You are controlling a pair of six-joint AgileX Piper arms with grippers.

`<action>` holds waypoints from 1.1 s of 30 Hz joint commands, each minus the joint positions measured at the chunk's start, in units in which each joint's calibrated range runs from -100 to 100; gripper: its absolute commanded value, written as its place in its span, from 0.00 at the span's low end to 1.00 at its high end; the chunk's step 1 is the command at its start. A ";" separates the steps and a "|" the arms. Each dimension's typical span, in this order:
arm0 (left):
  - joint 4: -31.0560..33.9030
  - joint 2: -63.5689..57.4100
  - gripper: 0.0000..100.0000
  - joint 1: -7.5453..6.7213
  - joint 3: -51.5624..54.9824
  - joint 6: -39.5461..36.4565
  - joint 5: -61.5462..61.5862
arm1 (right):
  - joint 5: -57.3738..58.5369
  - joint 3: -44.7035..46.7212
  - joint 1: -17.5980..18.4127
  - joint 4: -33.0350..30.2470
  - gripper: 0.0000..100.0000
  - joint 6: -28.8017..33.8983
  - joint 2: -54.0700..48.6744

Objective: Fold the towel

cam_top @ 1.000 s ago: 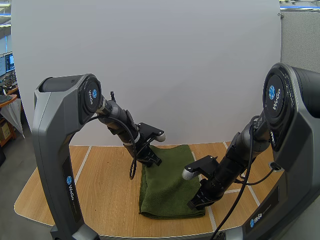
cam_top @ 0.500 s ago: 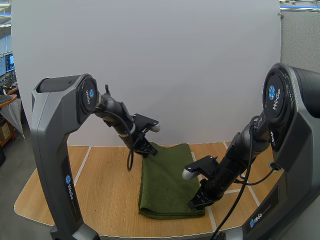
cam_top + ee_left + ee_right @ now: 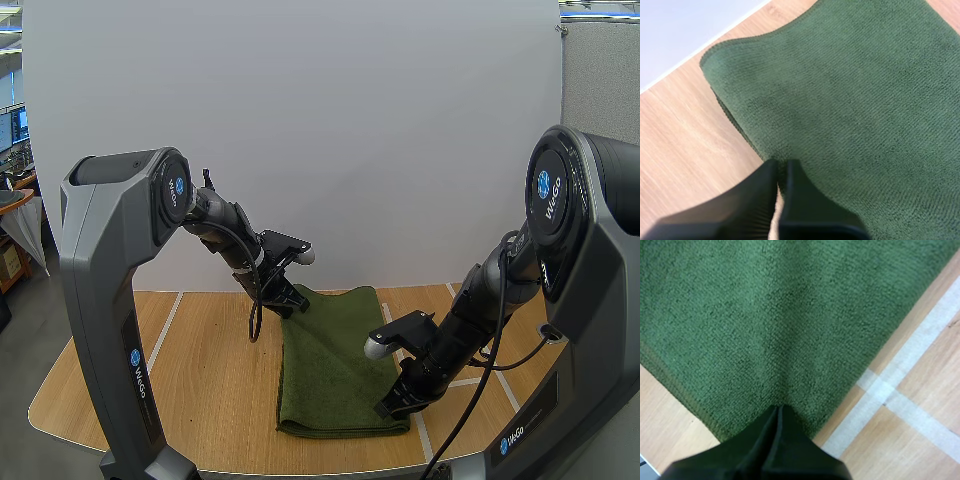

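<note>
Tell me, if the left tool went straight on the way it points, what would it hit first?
Probably the green towel: the left tool points down at its edge near a corner, with the wooden table just beside. The gap between them is unclear.

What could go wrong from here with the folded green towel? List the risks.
1. The right claw is shut, its tip low at the near right corner of the green towel. A sideways move might drag that corner and spoil the fold.
2. The left claw is shut right by the far left corner, where stacked edges show. Catching one could peel a layer back.
</note>
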 commanded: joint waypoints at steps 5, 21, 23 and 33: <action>-3.27 -2.07 0.64 0.01 -0.38 0.19 -0.31 | 3.43 1.60 -0.11 0.63 0.00 -0.45 0.78; -4.75 -11.79 0.50 0.01 5.09 0.43 25.90 | 8.06 -3.16 -0.11 4.48 0.00 1.11 -20.60; -4.75 -11.79 0.29 0.01 8.06 1.48 25.90 | 7.87 -4.65 -0.11 4.65 0.00 1.13 -22.32; -4.75 -11.79 0.00 0.01 20.35 3.81 19.82 | -0.33 -13.53 -0.11 10.28 0.00 -0.33 -11.24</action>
